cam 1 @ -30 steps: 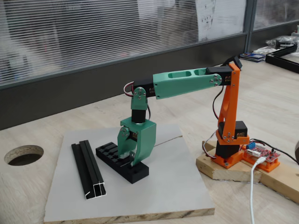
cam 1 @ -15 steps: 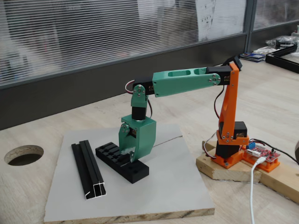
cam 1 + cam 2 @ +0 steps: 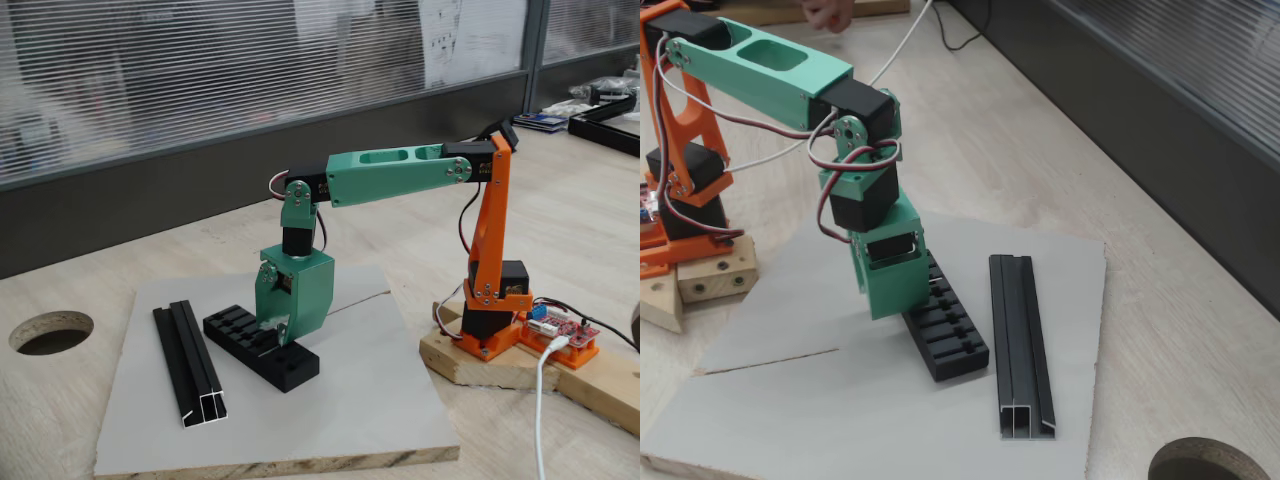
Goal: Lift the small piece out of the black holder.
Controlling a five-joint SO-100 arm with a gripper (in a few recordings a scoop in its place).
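gripper is still down at the black holder; grip state unclear, small piece unseen.

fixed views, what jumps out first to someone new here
The green and orange arm reaches over the grey board, its green tool down at the black holder. Left of the holder in that view lies a longer black channel rail, apart from it.

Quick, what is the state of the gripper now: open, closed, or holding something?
Gripper: down at the black holder; fingers about half open, but whether they are holding something cannot be told.
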